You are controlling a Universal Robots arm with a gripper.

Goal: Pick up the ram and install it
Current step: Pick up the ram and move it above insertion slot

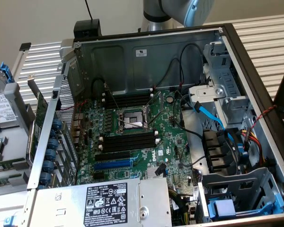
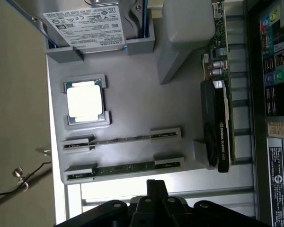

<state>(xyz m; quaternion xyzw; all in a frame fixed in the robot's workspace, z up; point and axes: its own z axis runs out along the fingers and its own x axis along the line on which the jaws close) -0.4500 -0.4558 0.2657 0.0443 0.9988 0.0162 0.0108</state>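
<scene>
Two ram sticks stand on edge in grey holders on the grey tray [image 2: 132, 94]: one ram stick [image 2: 125, 169] lies closest to my gripper, the other ram stick [image 2: 123, 139] sits one row further off. My gripper [image 2: 156, 183] hovers above the tray's edge beside the nearer stick, shut, with nothing in it. In the exterior view the open computer case shows its green motherboard [image 1: 175, 142] with black memory slots [image 1: 128, 142] below the processor socket [image 1: 131, 119] and more slots [image 1: 128, 99] above it. The arm [image 1: 180, 12] reaches out past the case's far wall.
On the tray also sit a processor chip [image 2: 85, 101], a hard drive [image 2: 85, 23] and a black-and-green expansion card [image 2: 220, 127]. The case's rear panel [image 2: 277, 94] runs alongside the tray. Inside the case are cables [image 1: 213, 118], a drive cage [image 1: 236, 194] and the power supply [image 1: 109, 203].
</scene>
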